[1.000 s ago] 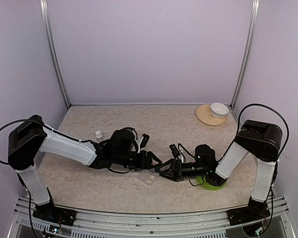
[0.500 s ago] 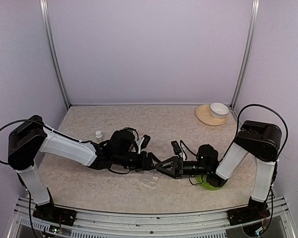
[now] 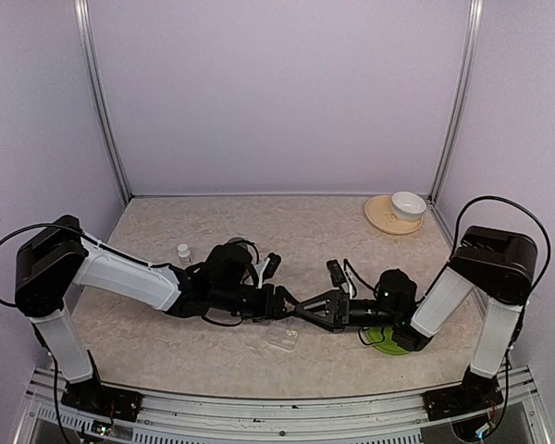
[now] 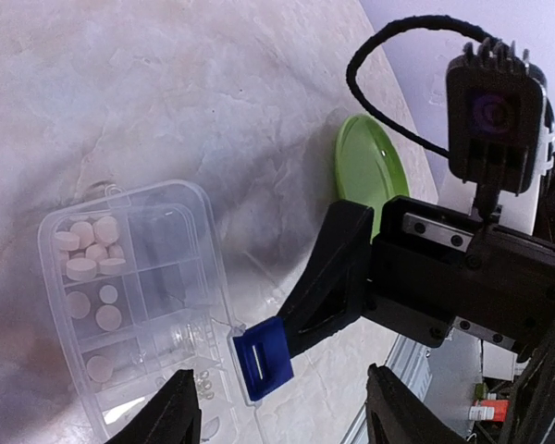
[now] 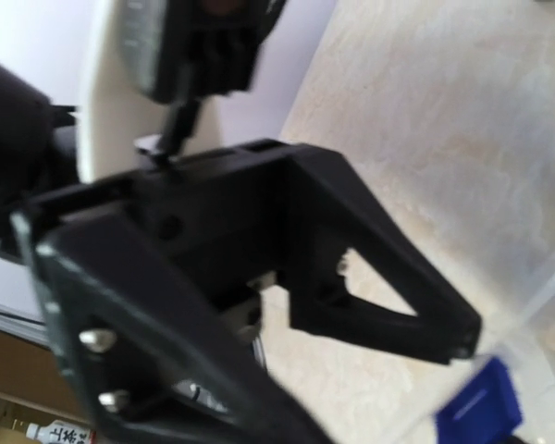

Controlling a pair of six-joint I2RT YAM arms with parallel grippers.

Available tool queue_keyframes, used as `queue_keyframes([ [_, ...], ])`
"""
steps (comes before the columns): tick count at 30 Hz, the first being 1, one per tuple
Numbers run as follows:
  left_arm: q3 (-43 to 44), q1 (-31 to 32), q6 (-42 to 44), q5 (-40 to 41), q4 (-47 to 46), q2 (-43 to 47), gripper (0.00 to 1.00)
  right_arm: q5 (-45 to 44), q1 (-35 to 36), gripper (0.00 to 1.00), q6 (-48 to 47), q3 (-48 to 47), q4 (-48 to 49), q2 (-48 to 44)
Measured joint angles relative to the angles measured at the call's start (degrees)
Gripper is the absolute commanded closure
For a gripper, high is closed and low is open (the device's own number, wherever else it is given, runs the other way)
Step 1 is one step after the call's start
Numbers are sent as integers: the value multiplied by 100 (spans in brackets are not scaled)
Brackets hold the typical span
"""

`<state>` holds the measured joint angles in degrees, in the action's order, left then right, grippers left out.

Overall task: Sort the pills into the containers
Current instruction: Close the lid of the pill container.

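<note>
The clear pill organiser (image 3: 285, 338) lies on the table in front of both grippers. In the left wrist view the organiser (image 4: 129, 277) holds white pills (image 4: 88, 245) in several compartments. My left gripper (image 3: 279, 303) is open and empty, its fingers (image 4: 178, 412) spread above the organiser's near end. My right gripper (image 3: 302, 309) faces it tip to tip, raised and empty. One right finger's blue pad (image 4: 264, 356) overlaps the organiser's edge; I cannot tell if it touches. The right wrist view is blurred and filled by the left gripper (image 5: 259, 231).
A green lid (image 3: 388, 340) lies under the right arm's wrist and also shows in the left wrist view (image 4: 365, 171). A small white bottle (image 3: 183, 251) stands beside the left arm. A white bowl (image 3: 408, 204) sits on a tan plate (image 3: 384, 217) at the back right.
My right gripper has lifted a little, staying near the organiser. The left arm has hardly moved.
</note>
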<state>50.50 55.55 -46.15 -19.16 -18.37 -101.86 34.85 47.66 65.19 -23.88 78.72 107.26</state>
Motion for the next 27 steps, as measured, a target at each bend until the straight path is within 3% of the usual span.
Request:
queue_keyframes([
  [14,90,109,42,-7,101,-160,40,-48,0,0,-120,72,-269,-256],
  [27,503,225,195,-7,538,-501,40,-319,0,0,-437,317,-1119,-922],
])
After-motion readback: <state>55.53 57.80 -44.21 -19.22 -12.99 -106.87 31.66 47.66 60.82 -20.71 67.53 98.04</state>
